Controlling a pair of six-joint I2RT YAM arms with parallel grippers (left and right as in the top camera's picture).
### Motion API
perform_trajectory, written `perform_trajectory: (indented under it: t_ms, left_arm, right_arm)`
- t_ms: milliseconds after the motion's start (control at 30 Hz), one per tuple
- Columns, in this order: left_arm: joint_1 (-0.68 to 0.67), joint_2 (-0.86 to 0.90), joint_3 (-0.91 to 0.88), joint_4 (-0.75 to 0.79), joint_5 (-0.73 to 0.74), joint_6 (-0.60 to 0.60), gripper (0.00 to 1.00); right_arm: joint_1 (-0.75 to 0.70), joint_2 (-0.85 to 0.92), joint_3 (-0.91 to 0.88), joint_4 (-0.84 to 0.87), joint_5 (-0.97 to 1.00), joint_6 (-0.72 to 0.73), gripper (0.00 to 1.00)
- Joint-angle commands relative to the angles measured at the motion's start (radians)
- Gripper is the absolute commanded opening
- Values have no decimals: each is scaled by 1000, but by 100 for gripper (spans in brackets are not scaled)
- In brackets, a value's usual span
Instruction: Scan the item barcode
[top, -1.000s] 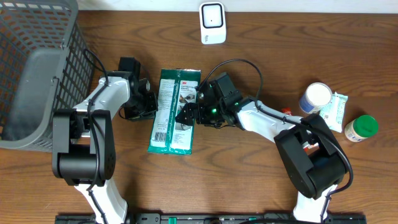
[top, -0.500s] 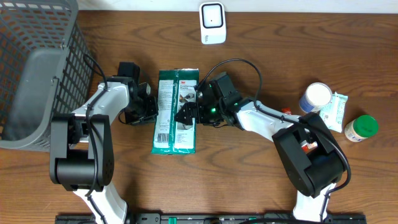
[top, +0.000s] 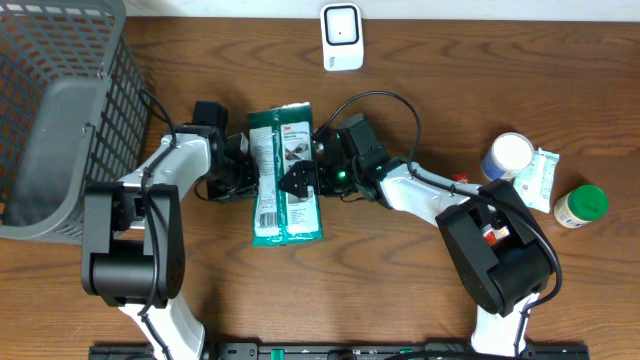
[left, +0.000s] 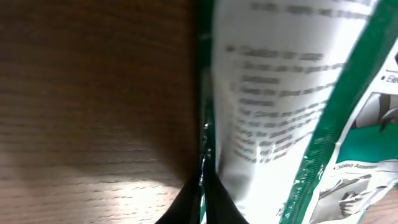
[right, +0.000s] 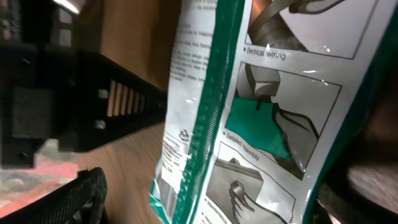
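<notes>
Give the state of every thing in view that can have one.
Green and white plastic package, raised, one edge pinched.
Left gripper, shut on that package edge.
Right gripper, open, at the package.
Grey wire basket, upright.
White rounded scanner, cannot tell if on.
White-lidded round jar, lid on.
Green-lidded white bottle, lid on.

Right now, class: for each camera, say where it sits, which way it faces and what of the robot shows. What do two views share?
Overhead: above the table, looking straight down; left arm, right arm, green packet, basket, scanner.
Left wrist: on the left arm, close against the packet's edge; its jaws' dark tip below.
Right wrist: on the right arm, facing the packet's printed side; its jaws' dark edge lower left.
Shared: the packet.
</notes>
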Motion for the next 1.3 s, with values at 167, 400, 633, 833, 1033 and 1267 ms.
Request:
perform_trajectory:
  t_ms: [167,400,633,833,1033,1267]
  left_arm:
    - [-29,60,-46,5,-24,10,8]
    - [-29,60,-46,6,-24,10,7]
    - [-29,60,-46,8,-24,10,8]
    - [-29,60,-46,8,-24,10,8]
    - [-29,60,-46,11,-24,10,8]
    - [-29,60,-46,13,-24,10,8]
  right_arm:
    - [41,16,-23,18,-45,-23,87]
    - [44,16,-97,89,-45,-18,78]
    - [43,16,-113,202,-46,-18,69]
    - [56,16,-116,230,-46,20,59]
    - [73,16,-116,230,-77,50,45]
    - [75,16,-121,199,-79,99,39]
